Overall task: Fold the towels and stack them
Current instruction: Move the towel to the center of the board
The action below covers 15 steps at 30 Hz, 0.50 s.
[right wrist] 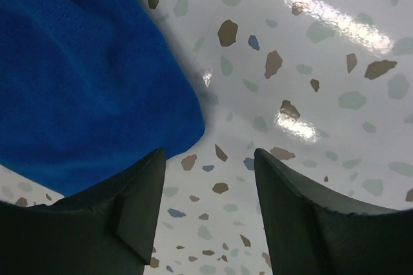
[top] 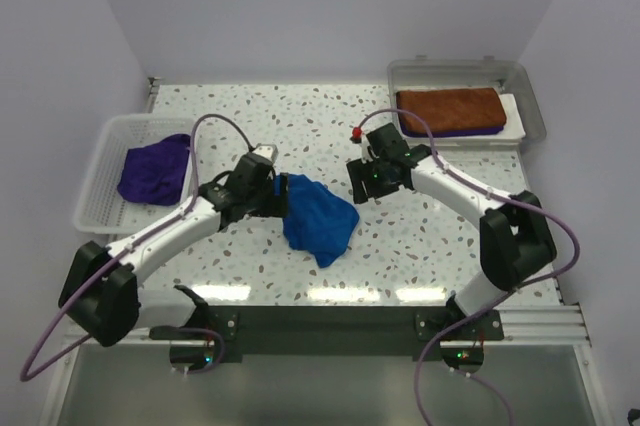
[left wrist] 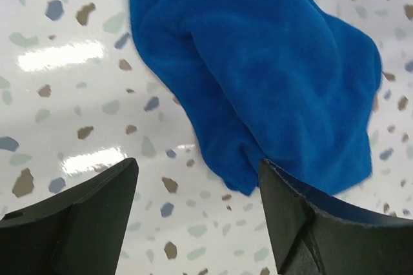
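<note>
A crumpled blue towel (top: 317, 216) lies on the speckled table between my two arms. It fills the upper part of the left wrist view (left wrist: 271, 75) and the left part of the right wrist view (right wrist: 77, 88). My left gripper (top: 280, 196) is open and empty at the towel's left edge (left wrist: 197, 184). My right gripper (top: 357, 182) is open and empty just right of the towel (right wrist: 210, 178). A purple towel (top: 155, 170) lies crumpled in the white basket (top: 98, 161) at the left. A folded orange towel (top: 449, 107) lies on a folded purple one in the clear bin (top: 530, 96).
A small red part (top: 356, 133) sits on the right gripper. Walls close the table at the back and sides.
</note>
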Tool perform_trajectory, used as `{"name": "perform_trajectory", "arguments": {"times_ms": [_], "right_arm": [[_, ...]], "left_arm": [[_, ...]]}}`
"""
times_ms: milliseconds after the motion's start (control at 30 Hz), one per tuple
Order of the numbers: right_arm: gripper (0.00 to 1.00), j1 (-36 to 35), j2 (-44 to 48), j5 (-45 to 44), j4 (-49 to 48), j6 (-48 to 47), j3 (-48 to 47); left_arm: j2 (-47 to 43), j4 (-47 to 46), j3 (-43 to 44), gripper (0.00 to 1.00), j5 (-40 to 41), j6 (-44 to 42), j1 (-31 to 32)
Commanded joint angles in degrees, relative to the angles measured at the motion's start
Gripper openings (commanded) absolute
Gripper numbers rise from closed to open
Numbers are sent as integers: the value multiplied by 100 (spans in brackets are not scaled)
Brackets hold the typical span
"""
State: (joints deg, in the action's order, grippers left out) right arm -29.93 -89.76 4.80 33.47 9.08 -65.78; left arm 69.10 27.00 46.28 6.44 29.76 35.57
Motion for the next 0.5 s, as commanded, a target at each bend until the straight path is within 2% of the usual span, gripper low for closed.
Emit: {"name": "perform_trajectory", "arguments": {"times_ms": [0,100,233,467], "right_arm": [[60,-12,-349,504,-350,23,-313],[57,-4,-648,592,-604,146,-260],[56,-4,-938,856,-771,295,-243],[58,-4,-1316,979,-1001,401,-137]], "left_arm": [[829,-643,416,80,235,-206,-506],[1507,-854,846,77,235,-417,-928],[2343,-802,1496,69,306,-646,-991],[3170,-951,1603,65,121,-691,-982]]}}
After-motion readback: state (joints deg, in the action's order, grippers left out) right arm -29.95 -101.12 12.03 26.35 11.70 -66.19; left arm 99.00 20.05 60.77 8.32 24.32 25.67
